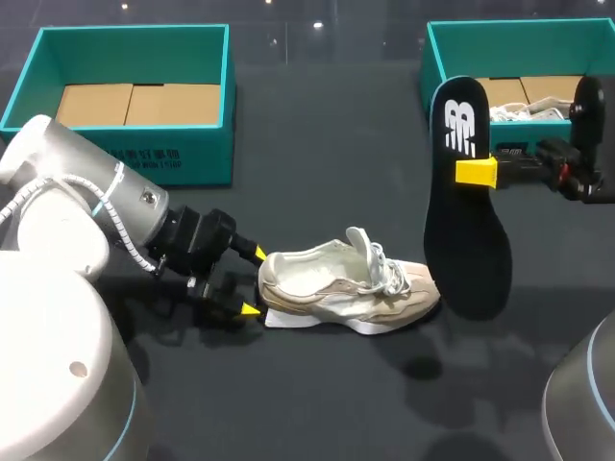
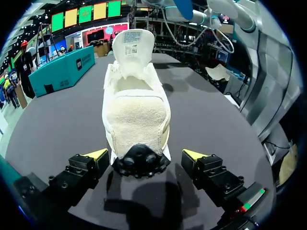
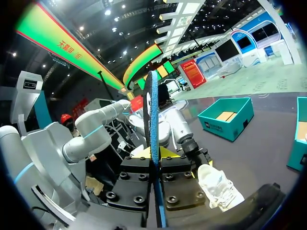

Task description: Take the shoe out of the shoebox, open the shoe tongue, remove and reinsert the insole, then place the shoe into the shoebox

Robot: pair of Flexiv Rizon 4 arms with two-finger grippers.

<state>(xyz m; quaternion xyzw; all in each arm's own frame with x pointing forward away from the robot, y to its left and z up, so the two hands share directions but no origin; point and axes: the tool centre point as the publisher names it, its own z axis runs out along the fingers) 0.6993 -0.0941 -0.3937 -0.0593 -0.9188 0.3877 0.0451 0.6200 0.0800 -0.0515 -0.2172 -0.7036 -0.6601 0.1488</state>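
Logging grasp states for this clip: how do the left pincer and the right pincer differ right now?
The left pincer is open, straddling the heel of the shoe; the right pincer is shut on the black insole. The left pincer sits low at the table; the right pincer holds the insole raised above it, upright. Both have yellow tips.

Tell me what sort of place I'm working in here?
Looks like a shoe-handling workstation, perhaps a demo: a dark table with two teal shoeboxes, a white shoe lying on it, and a black insole gripped in the right tool.
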